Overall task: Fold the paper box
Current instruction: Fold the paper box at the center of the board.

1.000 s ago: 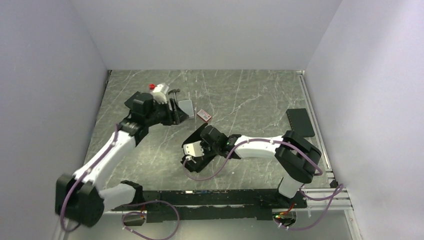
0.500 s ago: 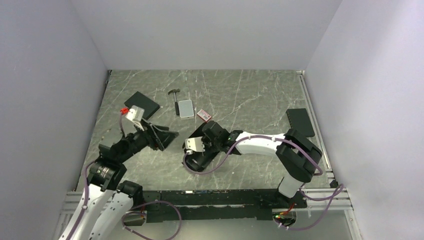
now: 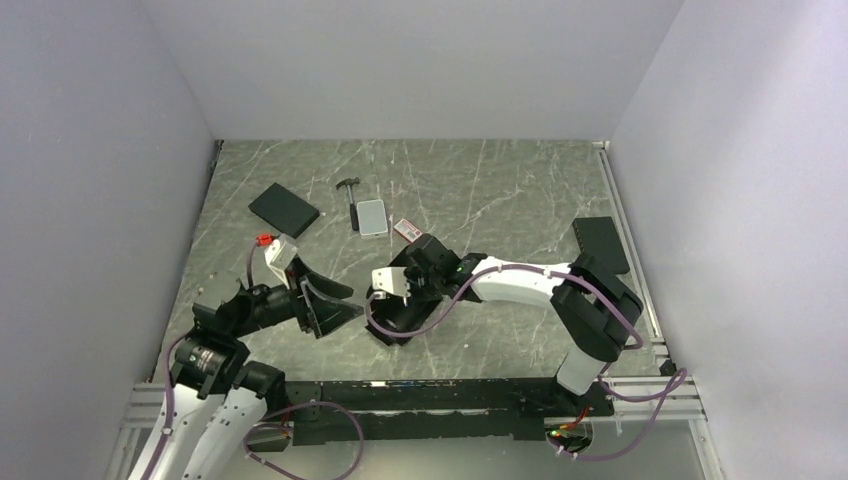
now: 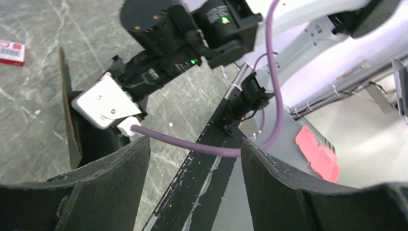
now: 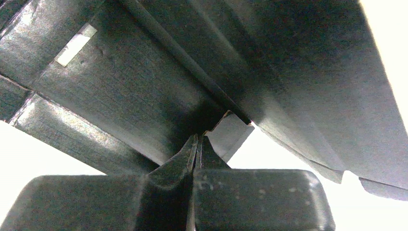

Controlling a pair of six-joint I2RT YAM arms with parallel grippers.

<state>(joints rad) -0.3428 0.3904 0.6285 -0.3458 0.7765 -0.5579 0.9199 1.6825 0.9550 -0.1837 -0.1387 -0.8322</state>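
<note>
The paper box (image 3: pixel 392 325), matte black creased cardboard, rests on the table near the middle. My right gripper (image 3: pixel 400 303) is shut on it. In the right wrist view the shut fingertips (image 5: pixel 196 144) pinch an edge of the box, and its creased panels (image 5: pixel 144 86) fill the view above. My left gripper (image 3: pixel 330 305) hangs open just left of the box, apart from it. In the left wrist view its fingers (image 4: pixel 120 168) stand wide with nothing between them. That view also shows the box's thin edge (image 4: pixel 65 106) and the right wrist (image 4: pixel 159 62) beyond.
A black slab (image 3: pixel 284 209) lies at the back left. Near it are a small hammer-like tool (image 3: pixel 349 190), a silver-grey case (image 3: pixel 371 216) and a small red card (image 3: pixel 407 229). Another black slab (image 3: pixel 601 243) lies at the right. A black rail (image 3: pixel 430 392) runs along the near edge.
My left arm has swung back from the far left of the table toward the near edge, uncovering the black slab. Its jaws have widened. The right gripper has tilted slightly at the box.
</note>
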